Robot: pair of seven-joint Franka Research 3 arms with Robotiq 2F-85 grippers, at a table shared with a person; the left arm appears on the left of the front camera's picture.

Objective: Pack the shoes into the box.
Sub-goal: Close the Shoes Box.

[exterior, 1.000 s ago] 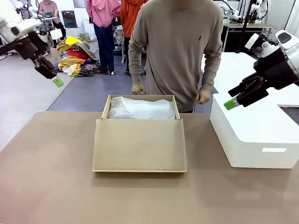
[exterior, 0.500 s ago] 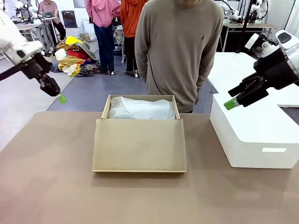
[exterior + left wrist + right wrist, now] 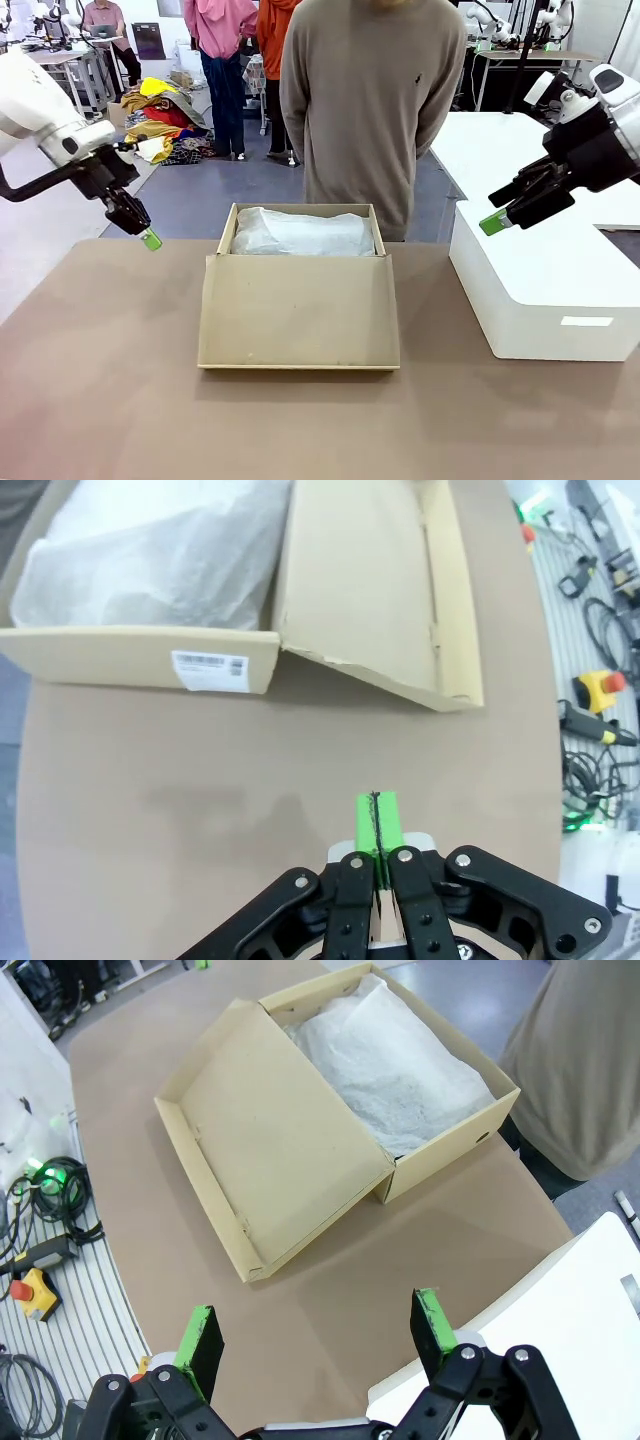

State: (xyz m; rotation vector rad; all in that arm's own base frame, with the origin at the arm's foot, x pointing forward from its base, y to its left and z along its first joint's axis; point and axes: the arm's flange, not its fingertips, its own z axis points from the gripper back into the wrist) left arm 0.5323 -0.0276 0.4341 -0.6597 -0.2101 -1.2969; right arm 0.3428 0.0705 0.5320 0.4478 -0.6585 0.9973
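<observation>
A busy workroom with a grey floor and a heap of coloured clothes lies behind the broad brown surface. At the surface's far edge stands a person in a beige jumper.

The shallow tan cardboard shoebox sits mid-surface, its flat hinged lid thrown open toward the robot's side. Crumpled white tissue paper fills the tray. Whether the glossy black shoes lie under the tissue cannot be told.

The left pincer hangs above the surface near its far left edge, green pads pressed flat together with nothing between them. From it, the box lies to the robot's right and lower down, and the tray's left end wall is the closest part.

The right pincer is spread wide and empty, held above the far left corner of a large white rectangular box. The shoebox lies to its left and below, well apart. In the right wrist view, the lid's near corner sits just beyond the spread pads.

The box's long axis runs side to side across the surface, so each pincer faces a short end. The left pincer looks the nearer of the two. Its closed pads would probably have to part before it could grasp anything.
</observation>
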